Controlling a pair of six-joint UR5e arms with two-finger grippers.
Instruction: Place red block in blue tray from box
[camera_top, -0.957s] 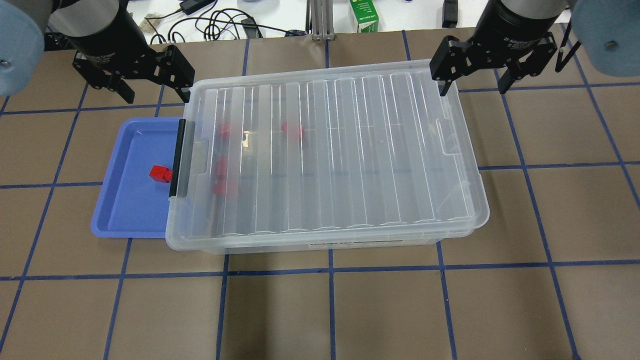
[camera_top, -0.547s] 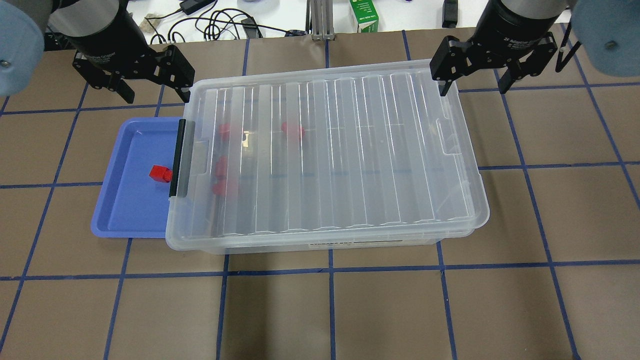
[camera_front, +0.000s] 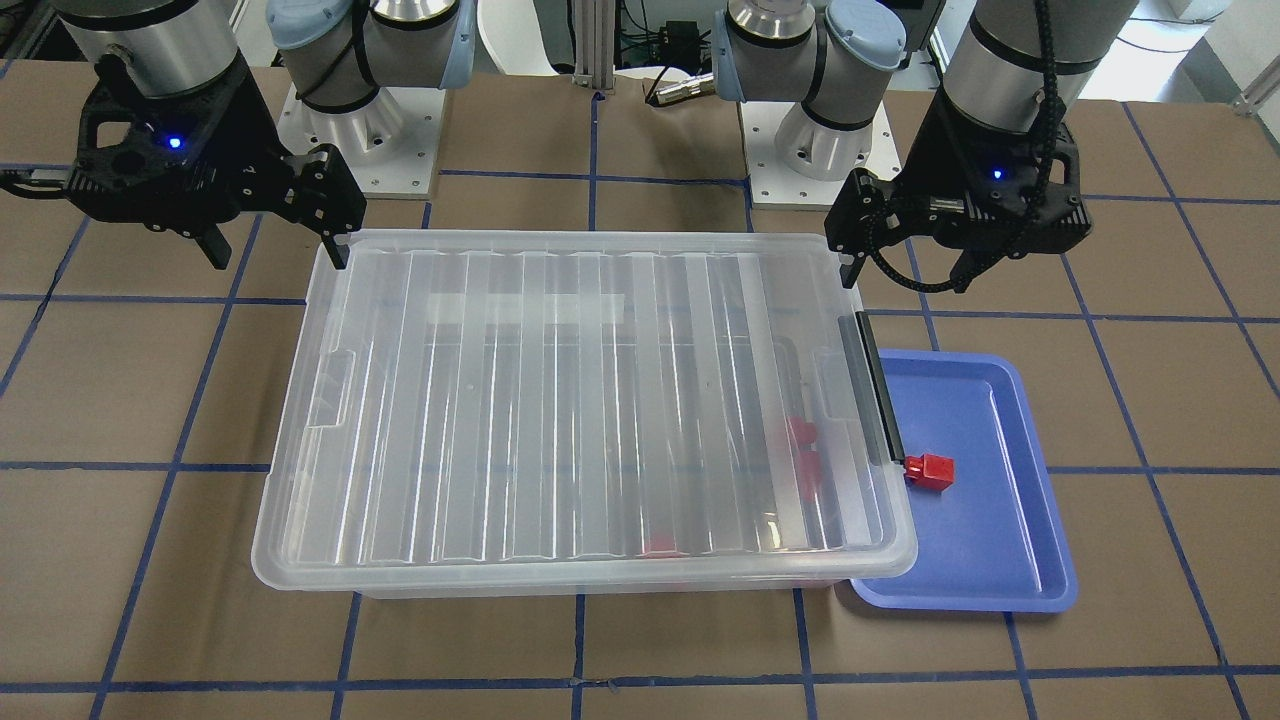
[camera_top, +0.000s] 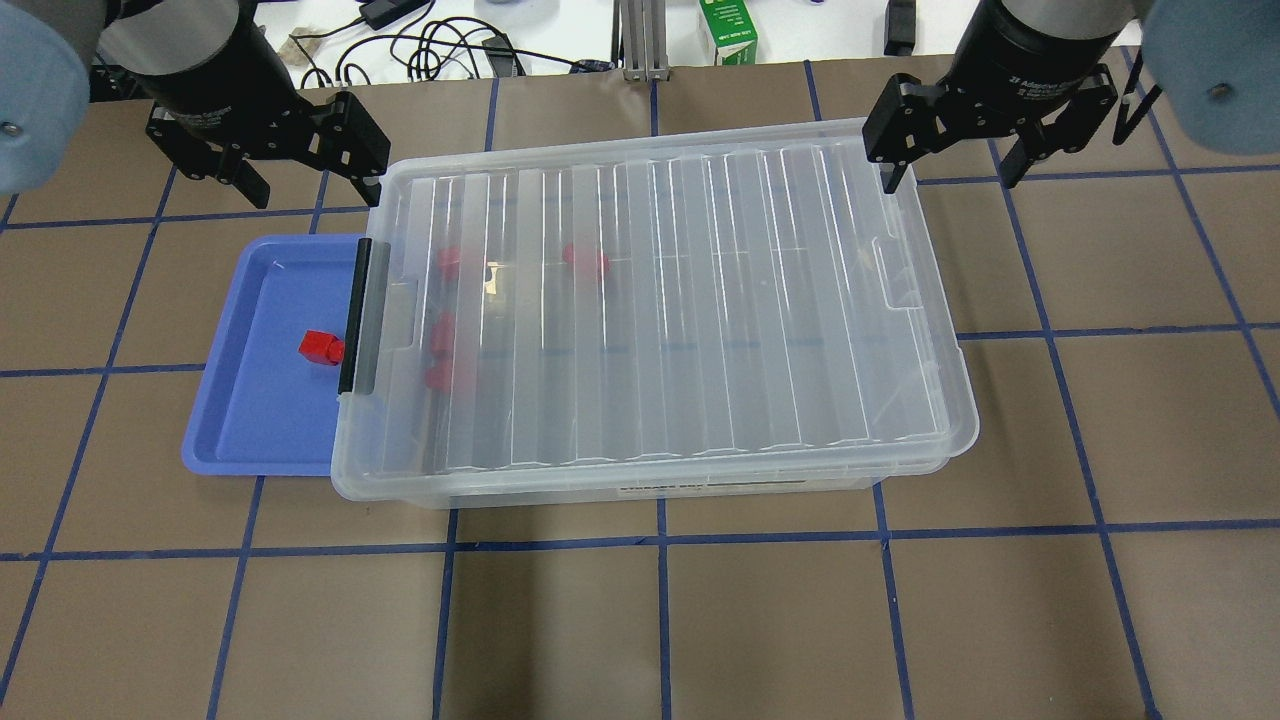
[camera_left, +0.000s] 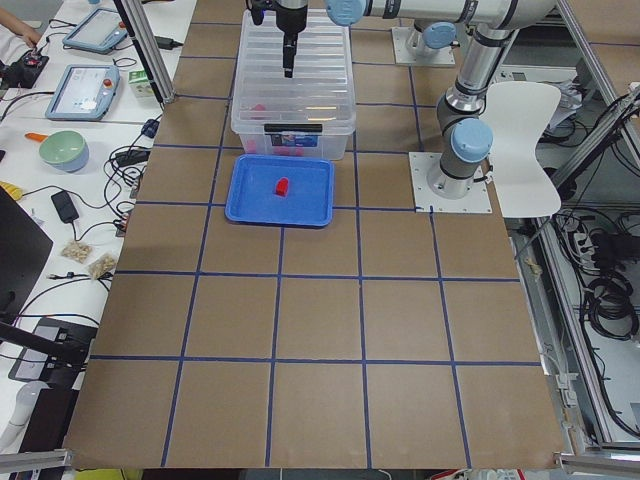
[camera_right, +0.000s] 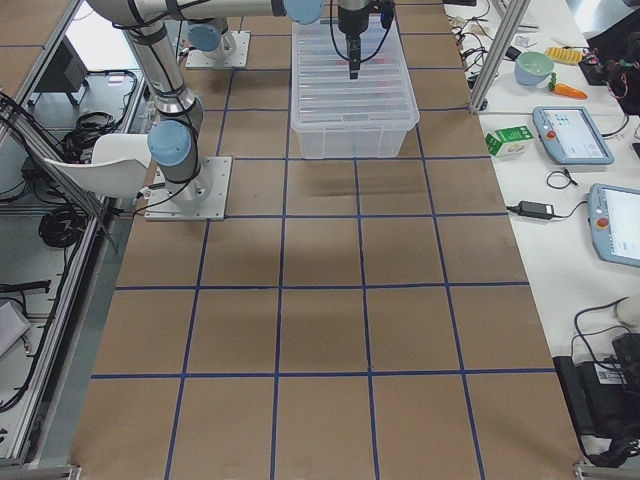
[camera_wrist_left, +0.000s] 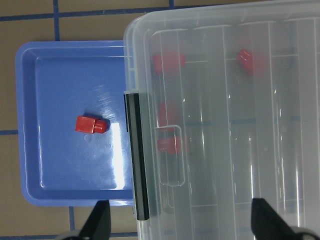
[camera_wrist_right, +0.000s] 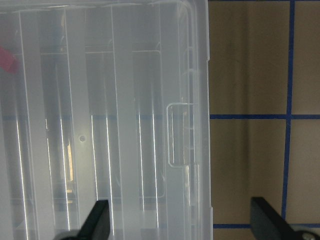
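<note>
One red block (camera_top: 320, 347) lies in the blue tray (camera_top: 260, 420), next to the box's black latch (camera_top: 360, 315). It also shows in the front view (camera_front: 930, 470) and the left wrist view (camera_wrist_left: 91, 124). The clear box (camera_top: 700, 300) has its ribbed lid on, and several more red blocks (camera_top: 450, 262) show blurred through it. My left gripper (camera_top: 312, 190) is open and empty above the box's far left corner. My right gripper (camera_top: 948, 178) is open and empty above the far right corner. Neither touches anything.
The box's left end overlaps the tray's right edge (camera_front: 905, 560). A green carton (camera_top: 727, 30) and cables (camera_top: 440, 50) lie on the white bench beyond the table's far edge. Brown mat with blue grid lines (camera_top: 660, 620) surrounds the box.
The right gripper has not moved. The left gripper, the box, the tray and the blocks have not moved.
</note>
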